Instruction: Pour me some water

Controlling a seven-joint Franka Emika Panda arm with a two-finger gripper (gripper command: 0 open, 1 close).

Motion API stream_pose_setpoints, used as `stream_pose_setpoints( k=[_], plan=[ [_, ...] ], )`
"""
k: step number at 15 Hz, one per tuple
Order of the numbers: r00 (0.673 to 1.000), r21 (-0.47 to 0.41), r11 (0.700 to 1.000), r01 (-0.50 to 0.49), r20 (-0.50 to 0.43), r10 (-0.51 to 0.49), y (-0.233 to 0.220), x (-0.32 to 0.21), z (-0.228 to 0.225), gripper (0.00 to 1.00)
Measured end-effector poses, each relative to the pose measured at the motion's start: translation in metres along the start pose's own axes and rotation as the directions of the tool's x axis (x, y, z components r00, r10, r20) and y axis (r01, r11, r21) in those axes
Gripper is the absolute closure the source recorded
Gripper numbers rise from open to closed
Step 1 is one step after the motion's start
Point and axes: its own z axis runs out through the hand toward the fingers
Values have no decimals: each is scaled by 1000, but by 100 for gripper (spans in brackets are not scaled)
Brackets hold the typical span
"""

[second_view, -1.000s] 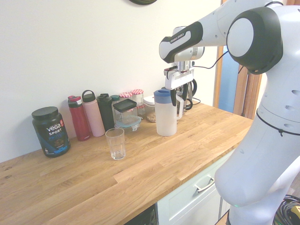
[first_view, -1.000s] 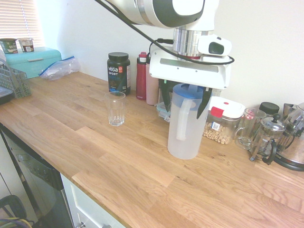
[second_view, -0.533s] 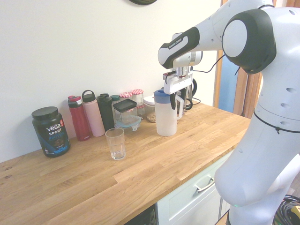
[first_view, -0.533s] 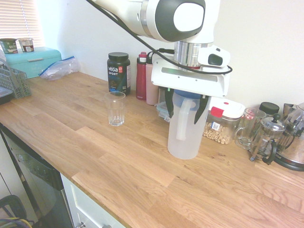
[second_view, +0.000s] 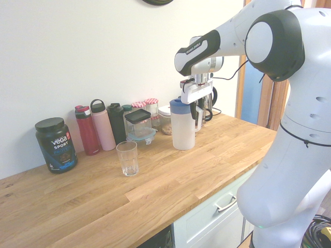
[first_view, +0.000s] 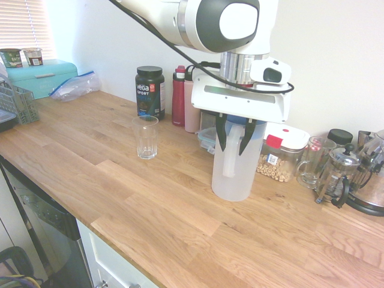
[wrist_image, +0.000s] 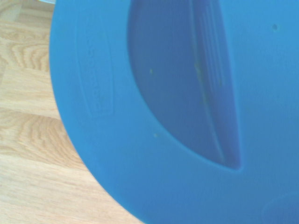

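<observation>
On the wooden tabletop (first_view: 150, 198) we see the pitcher (first_view: 233, 168) standing upright, its blue lid (wrist_image: 187, 116) filling the wrist view. Our claw (first_view: 233, 139) points straight down over the pitcher's top, its fingers (first_view: 221, 133) set on either side of the white handle; we cannot tell whether they press it. An empty glass (first_view: 146, 137) stands well apart from the pitcher, and behind the pitcher a row of bottles (second_view: 103, 132) lines the wall.

We see a glossy white arm (second_view: 289, 103) with round dark-grey joint caps, black cables looping near the wrist, a silver collar, and a white claw (first_view: 234, 135) block bearing two black fingers (first_view: 221, 133).
</observation>
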Motion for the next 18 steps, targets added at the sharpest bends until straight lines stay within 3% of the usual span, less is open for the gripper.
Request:
stream_pose_setpoints(
  k=[9,14,18],
  plan=[
    [1000,-4,1000,6,-9,-6,-1,-1,-4,100],
    [997,23,999,27,-78,-25,-1,-21,-73,100],
    [983,6,990,142,-122,-140,-40,-56,-114,100]
  ],
)
